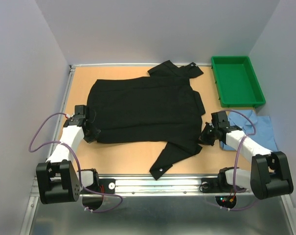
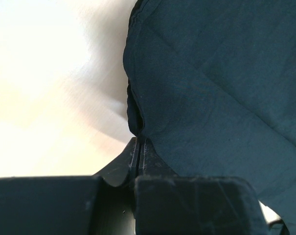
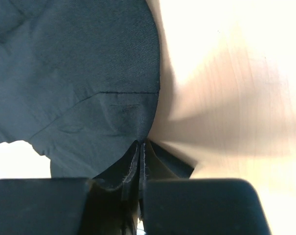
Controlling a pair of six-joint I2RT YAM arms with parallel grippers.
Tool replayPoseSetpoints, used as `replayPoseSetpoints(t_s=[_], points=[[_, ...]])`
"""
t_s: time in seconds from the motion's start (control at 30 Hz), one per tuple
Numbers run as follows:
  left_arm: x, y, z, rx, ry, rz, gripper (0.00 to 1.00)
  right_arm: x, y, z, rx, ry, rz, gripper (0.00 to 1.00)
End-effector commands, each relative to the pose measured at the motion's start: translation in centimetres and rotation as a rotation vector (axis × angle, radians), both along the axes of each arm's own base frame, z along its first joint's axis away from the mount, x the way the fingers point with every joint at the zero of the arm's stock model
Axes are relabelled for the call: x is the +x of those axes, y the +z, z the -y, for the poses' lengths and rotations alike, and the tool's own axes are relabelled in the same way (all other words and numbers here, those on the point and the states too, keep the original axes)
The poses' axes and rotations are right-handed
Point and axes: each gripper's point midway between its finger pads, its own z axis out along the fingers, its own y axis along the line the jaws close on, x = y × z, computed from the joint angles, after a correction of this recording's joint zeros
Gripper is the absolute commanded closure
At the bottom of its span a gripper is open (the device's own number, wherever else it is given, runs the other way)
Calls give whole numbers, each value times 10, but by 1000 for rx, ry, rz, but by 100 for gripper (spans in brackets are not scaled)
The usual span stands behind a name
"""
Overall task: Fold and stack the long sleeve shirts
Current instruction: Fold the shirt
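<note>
Black shirt: spread on surface, fold barely begun. Left end effector, right end effector: each pinching its near hem. Light blue shirt: right, folded. Stack: none.

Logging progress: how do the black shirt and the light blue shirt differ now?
The black shirt lies spread across the middle; the light blue shirt lies compact at the right edge. The left gripper and right gripper pinch the black shirt; neither holds the blue one. Both rest on the table.
</note>
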Motion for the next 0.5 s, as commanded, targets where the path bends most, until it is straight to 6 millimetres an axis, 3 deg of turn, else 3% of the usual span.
replayPoseSetpoints(t_s=[0.0, 0.2, 0.47], points=[[6, 28, -5, 34, -16, 56, 100, 6, 18, 2, -4, -7, 54, 99], [-7, 41, -3, 29, -16, 59, 100, 2, 46, 12, -67, 20, 43, 100], [-9, 52, -15, 89, -11, 69, 100, 32, 96, 19, -133, 27, 125, 99]])
